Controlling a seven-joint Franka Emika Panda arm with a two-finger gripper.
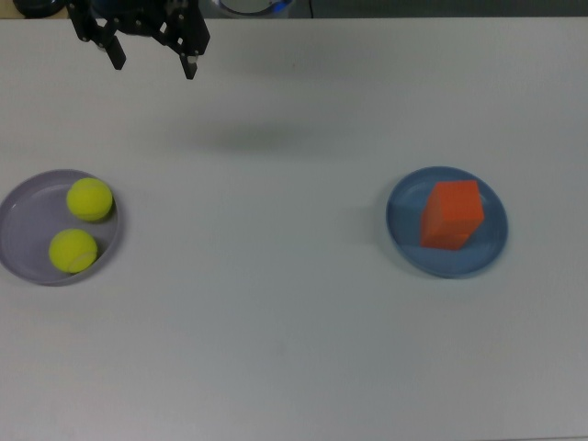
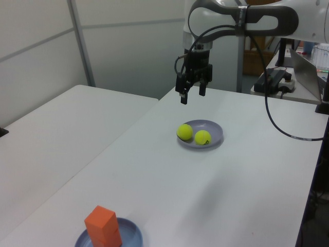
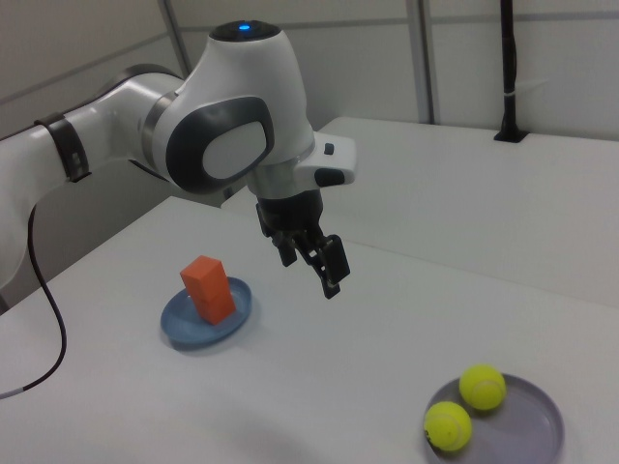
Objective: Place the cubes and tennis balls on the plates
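I see my gripper (image 1: 152, 50) hanging empty at the top view's upper left, jaws spread. Both tennis balls (image 1: 89, 199) sit on the lavender plate (image 1: 18, 230) at left; the stacked cubes (image 1: 452, 214) stand on the blue plate (image 1: 404, 243) at right.

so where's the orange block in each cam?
Top view: orange block right of centre, on the blue plate.
Left view: orange block at the bottom edge, left of centre, on the blue plate.
Right view: orange block left of centre, on the blue plate.
Shared landmark: the blue plate under it.
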